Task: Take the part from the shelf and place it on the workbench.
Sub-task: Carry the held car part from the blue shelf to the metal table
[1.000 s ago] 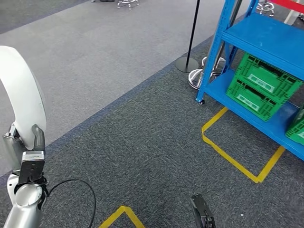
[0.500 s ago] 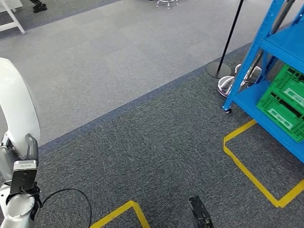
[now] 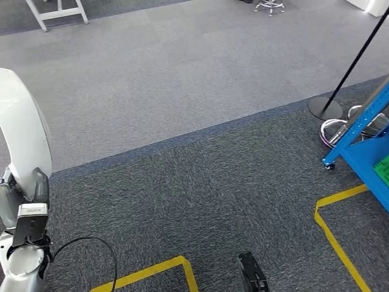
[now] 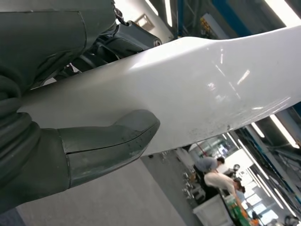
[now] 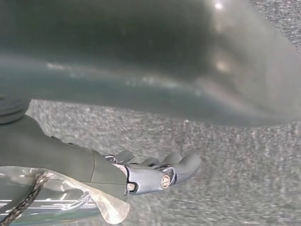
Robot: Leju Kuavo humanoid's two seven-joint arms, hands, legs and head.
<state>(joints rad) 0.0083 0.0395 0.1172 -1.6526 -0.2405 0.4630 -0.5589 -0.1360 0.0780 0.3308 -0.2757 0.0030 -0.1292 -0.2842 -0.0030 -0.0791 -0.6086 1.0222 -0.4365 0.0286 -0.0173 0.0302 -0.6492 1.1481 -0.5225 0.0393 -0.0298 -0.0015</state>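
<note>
A large white curved part (image 3: 20, 134) stands at the left of the head view, and my left hand (image 3: 36, 193) grips its lower end. In the left wrist view the thick thumb (image 4: 106, 146) presses on the glossy white part (image 4: 213, 89), with dark fingers on its other side. My right hand (image 3: 251, 277) hangs low at the bottom centre over the carpet. In the right wrist view that hand (image 5: 156, 172) has its fingers stretched out and holds nothing.
The blue shelf (image 3: 367, 143) with a green crate corner (image 3: 383, 170) sits at the right edge. Beside it stand a black post base (image 3: 324, 108) and a chrome stool base (image 3: 337, 129). Yellow tape (image 3: 337, 240) marks the dark carpet. White table legs (image 3: 57, 12) stand far left.
The whole view has swung left: the shelf and crates slid to the right edge, and table legs came in at the top left. Both hands keep their places in the picture.
</note>
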